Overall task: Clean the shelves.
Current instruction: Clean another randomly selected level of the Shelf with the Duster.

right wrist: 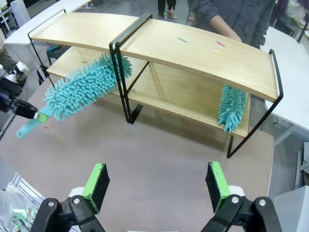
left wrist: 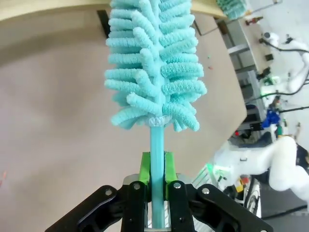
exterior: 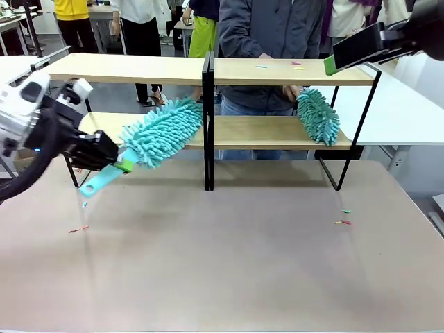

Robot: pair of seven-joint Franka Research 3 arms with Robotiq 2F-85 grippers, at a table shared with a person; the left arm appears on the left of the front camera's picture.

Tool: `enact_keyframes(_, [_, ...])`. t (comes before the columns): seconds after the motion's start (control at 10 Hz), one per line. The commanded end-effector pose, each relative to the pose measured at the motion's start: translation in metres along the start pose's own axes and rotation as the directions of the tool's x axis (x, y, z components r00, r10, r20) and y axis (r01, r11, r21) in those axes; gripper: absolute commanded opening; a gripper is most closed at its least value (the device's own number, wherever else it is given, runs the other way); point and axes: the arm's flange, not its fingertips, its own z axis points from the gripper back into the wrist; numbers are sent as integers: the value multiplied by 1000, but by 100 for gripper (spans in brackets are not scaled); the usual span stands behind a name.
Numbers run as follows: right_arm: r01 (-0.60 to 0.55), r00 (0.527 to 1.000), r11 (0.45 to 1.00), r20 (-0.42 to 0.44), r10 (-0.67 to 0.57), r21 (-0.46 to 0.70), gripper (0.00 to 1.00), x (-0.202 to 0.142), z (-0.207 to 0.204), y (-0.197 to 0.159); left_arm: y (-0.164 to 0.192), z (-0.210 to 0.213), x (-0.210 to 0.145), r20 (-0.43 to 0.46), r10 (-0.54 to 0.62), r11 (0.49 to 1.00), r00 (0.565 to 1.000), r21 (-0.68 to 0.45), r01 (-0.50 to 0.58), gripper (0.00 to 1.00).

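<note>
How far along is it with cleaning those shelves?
Perhaps done: a few coloured scraps lie on the table, possibly swept off. In hand: the left gripper is shut on a teal duster, its head over the shelves' lower left board. Left: small bits lie on the upper right board; the right gripper is open, and a person holds a second duster at the lower right board.

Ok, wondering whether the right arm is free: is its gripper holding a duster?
No, the right gripper stands wide open, with nothing between its green pads.
</note>
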Motion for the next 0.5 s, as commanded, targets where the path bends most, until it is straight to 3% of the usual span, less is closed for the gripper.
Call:
enact_keyframes(0.0, [1, 1000, 1000, -2, -1, 3, 100, -1, -1, 0, 1, -11, 25, 29, 39, 999, 999, 28, -40, 13])
enact_keyframes(0.2, [1, 1000, 1000, -2, -1, 3, 100, -1, -1, 0, 3, -17, 36, 54, 74, 993, 996, 84, -79, 13])
enact_keyframes(0.4, [1, 1000, 1000, -2, -1, 3, 100, -1, -1, 0, 11, -16, 40, 0, 146, 980, 989, 135, -145, 13])
